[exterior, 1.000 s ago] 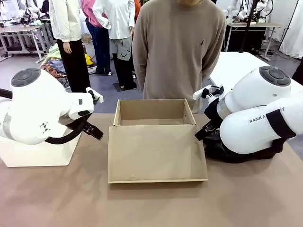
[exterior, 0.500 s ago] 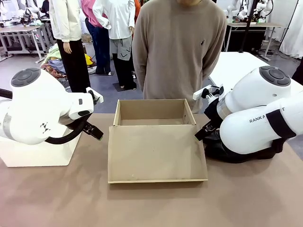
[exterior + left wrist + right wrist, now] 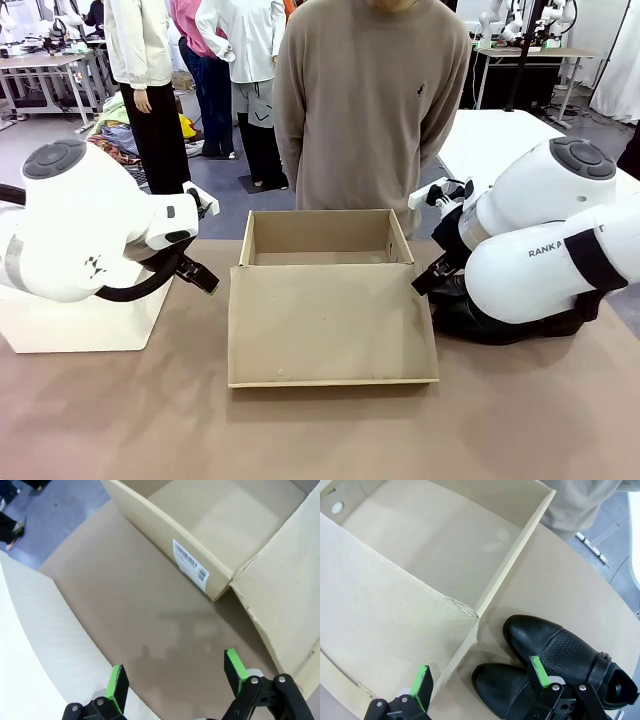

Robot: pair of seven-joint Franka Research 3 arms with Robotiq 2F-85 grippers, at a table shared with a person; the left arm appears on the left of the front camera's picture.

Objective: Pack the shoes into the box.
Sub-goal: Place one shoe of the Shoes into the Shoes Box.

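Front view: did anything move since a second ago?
The person slid a little toward the robot's left. Nothing was grabbed or dropped. The box, the shoes beside it, the left claw and the right claw stayed put, both open.

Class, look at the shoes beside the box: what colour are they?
The shoes are black, seen best in the right wrist view.
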